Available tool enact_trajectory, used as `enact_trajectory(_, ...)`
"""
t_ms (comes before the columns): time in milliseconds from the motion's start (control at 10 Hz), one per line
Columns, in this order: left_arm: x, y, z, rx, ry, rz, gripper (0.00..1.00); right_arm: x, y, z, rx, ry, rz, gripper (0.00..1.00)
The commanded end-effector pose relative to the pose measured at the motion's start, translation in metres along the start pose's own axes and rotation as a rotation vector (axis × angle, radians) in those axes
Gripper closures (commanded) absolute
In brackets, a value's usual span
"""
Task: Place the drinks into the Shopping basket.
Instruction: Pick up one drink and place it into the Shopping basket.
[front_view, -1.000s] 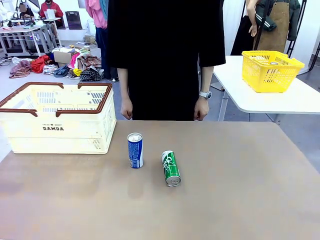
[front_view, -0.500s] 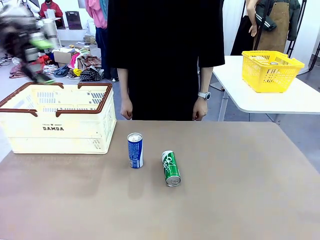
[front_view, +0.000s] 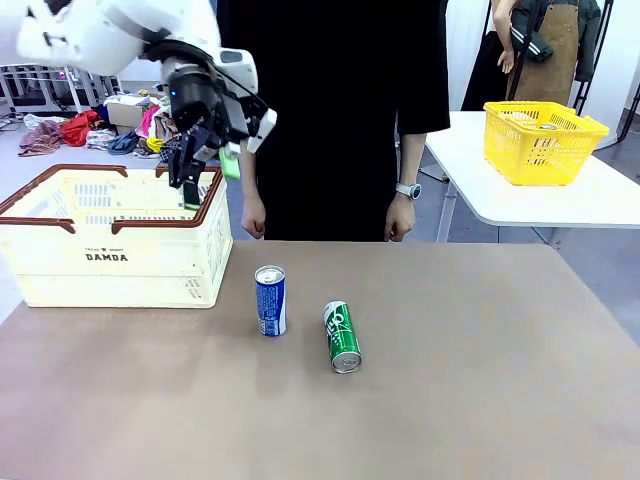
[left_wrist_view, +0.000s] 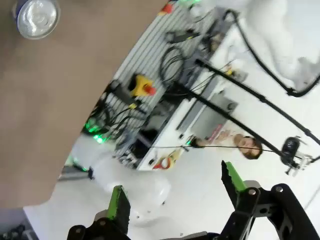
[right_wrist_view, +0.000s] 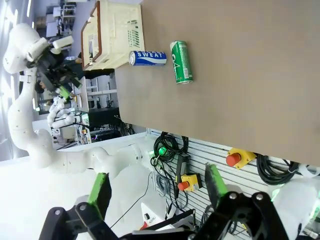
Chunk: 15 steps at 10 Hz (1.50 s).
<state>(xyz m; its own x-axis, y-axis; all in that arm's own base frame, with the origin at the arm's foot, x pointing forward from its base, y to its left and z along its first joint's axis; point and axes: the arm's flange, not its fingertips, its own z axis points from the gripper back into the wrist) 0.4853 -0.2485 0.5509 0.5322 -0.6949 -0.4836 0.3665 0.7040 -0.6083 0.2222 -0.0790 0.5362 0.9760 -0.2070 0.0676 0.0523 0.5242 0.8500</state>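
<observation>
Brown table (front_view: 480, 400) holds two cans and a big cream basket (front_view: 110, 250) with a brown rim. The basket sits at the left side of the table. The blue can (front_view: 270, 300) stands up, just to the right of the basket and not touching it. The green can (front_view: 342, 336) lies on its side near the blue can, a bit to the right and closer to the robot. Its silver end faces the robot.

The left claw (front_view: 208, 175) hangs in the air, up by the right end of the basket. Its jaws are spread wide and hold nothing. The right claw (right_wrist_view: 156, 180) is off the table edge, far from the cans. It is also spread wide with nothing in it.

A person (front_view: 330, 120) stands at the far side of the table with both hands down.
</observation>
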Motion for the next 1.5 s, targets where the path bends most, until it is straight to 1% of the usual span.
enact_trajectory(0, -0.013, 0.005, 0.011, -0.096, -0.05, -0.038, 0.0, 0.001, 0.002, 0.001, 0.025, -0.003, 0.022, 0.0)
enact_trajectory(300, -0.013, 0.005, 0.011, -0.096, -0.05, -0.038, 0.0, 0.001, 0.002, 0.001, 0.025, -0.003, 0.022, 0.0)
enact_trajectory(400, -0.002, 0.005, 0.008, -0.053, -0.033, -0.023, 0.0, 0.001, 0.002, 0.001, 0.025, -0.003, 0.022, 0.0)
enact_trajectory(500, -0.011, -0.015, -0.007, 0.084, -0.139, 0.061, 0.0, 0.001, 0.002, 0.001, 0.025, -0.003, 0.022, 0.0)
enact_trajectory(600, -0.009, -0.032, -0.029, 0.181, -0.192, 0.181, 0.0, 0.001, 0.002, 0.001, 0.025, -0.003, 0.022, 0.0)
enact_trajectory(700, -0.002, -0.042, -0.054, 0.276, -0.236, 0.274, 0.0, 0.001, 0.002, 0.001, 0.025, -0.003, 0.022, 0.0)
enact_trajectory(800, 0.003, -0.049, -0.076, 0.338, -0.293, 0.371, 0.0, 0.001, 0.002, 0.001, 0.025, -0.003, 0.022, 0.0)
enact_trajectory(1000, 0.012, -0.058, -0.097, 0.37, -0.375, 0.534, 0.0, 0.001, 0.002, 0.001, 0.025, -0.003, 0.022, 0.0)
enact_trajectory(1100, 0.02, -0.06, -0.107, 0.386, -0.436, 0.617, 0.0, 0.001, 0.002, 0.001, 0.025, -0.003, 0.022, 0.0)
enact_trajectory(1300, 0.026, -0.042, -0.122, 0.389, -0.645, 0.681, 0.0, 0.001, 0.002, 0.001, 0.025, -0.003, 0.022, 0.0)
enact_trajectory(1400, 0.028, -0.031, -0.131, 0.408, -0.723, 0.67, 0.0, 0.001, 0.002, 0.001, 0.025, -0.003, 0.022, 0.0)
